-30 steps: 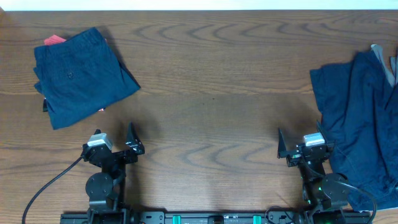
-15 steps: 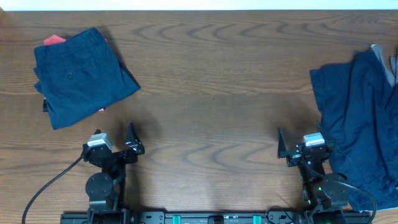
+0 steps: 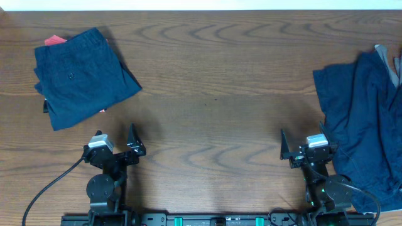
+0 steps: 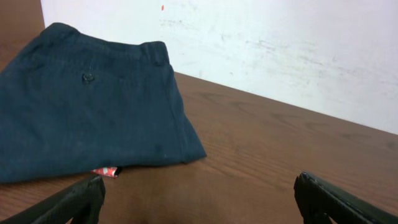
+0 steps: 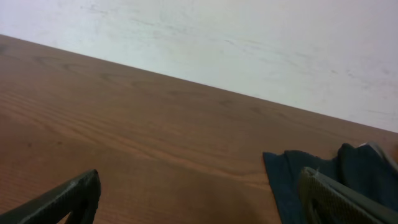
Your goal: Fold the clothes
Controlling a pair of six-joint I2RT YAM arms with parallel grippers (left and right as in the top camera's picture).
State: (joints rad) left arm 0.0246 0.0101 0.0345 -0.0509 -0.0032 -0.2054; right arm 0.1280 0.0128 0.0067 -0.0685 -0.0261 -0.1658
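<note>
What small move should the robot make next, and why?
Probably the right claw, open at the near edge, should reach toward the crumpled navy garment beside it. The folded shorts at far left look finished, while this one lies unfolded.

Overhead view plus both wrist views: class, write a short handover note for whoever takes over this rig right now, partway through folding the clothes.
Left tool: open, empty, over bare table.
Right tool: open, empty, over bare table.
Folded navy garment lies at the far left, on top of a red item.
Crumpled navy clothing lies at the right edge, just beside the right tool.
Done: one navy piece folded.
Left: the right-hand heap, not yet folded.
</note>
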